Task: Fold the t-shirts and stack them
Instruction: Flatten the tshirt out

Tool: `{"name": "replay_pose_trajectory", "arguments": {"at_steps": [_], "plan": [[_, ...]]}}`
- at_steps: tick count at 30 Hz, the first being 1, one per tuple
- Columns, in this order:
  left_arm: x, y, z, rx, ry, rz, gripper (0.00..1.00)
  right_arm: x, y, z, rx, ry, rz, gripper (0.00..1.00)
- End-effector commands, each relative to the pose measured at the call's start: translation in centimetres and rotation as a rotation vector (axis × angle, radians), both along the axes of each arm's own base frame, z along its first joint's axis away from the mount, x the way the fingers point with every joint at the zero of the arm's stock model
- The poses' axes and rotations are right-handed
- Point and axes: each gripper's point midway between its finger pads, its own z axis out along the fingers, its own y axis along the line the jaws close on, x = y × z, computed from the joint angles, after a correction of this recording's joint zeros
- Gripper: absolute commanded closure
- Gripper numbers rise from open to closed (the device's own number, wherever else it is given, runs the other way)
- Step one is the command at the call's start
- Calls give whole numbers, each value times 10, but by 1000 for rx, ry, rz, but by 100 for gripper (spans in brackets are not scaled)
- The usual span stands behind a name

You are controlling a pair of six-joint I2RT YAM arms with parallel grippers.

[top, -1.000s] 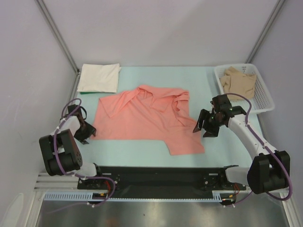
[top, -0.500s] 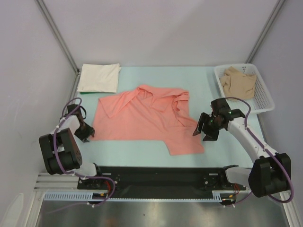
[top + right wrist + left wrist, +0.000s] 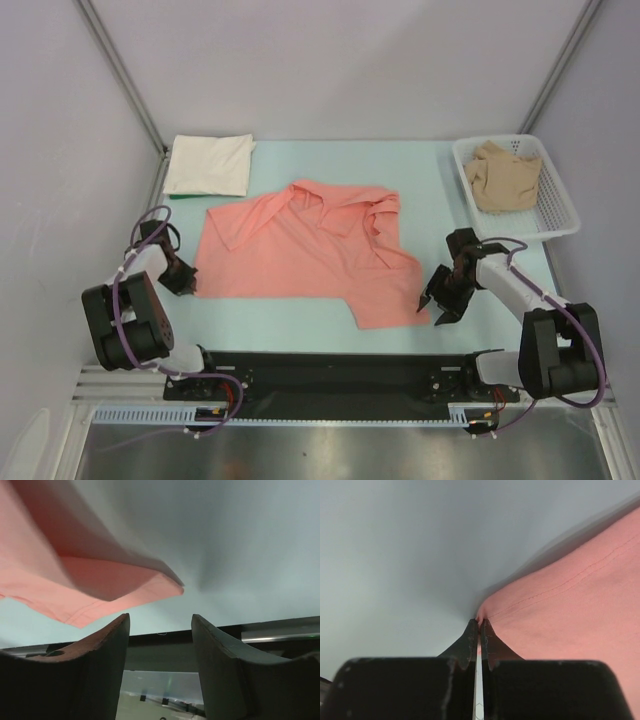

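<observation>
A salmon-pink t-shirt (image 3: 300,255) lies spread and partly rumpled in the middle of the table. My left gripper (image 3: 186,281) is at its near left corner; in the left wrist view the gripper (image 3: 480,622) is shut, pinching the pink hem (image 3: 570,615) at its tips. My right gripper (image 3: 433,305) hovers open by the shirt's near right corner. In the right wrist view the gripper (image 3: 160,619) holds nothing, and the pink cloth corner (image 3: 100,587) lies just ahead and to the left. A folded cream-white t-shirt (image 3: 210,165) sits at the back left.
A white mesh basket (image 3: 560,215) at the back right holds a crumpled tan t-shirt (image 3: 503,176). The black rail of the arm bases (image 3: 330,375) runs along the near edge. Grey walls close in the left, right and back.
My left gripper has shut on the pink shirt's near left corner. My right arm has moved toward the near edge along the shirt's right side, its jaws slightly narrower.
</observation>
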Motion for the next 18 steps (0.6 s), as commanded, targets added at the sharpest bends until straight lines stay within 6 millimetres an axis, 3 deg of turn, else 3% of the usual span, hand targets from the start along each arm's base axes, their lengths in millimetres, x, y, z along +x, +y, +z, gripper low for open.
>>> {"name": "replay_pose_trajectory", "arguments": {"at_steps": [1,7,13,18], "plan": [[9,7,16,34,-72,-21,100,9,5,-8,21,-24,-78,42],[10,4,29,37,-128,-45,100,4,-9,-20,-69,-49,-31,62],[7,-2,28,16,-136,-51,100,15,-7,-31,-94,-33,17,54],[5,-5,27,10,-145,-53,100,14,-12,-37,-136,-25,24,53]]}}
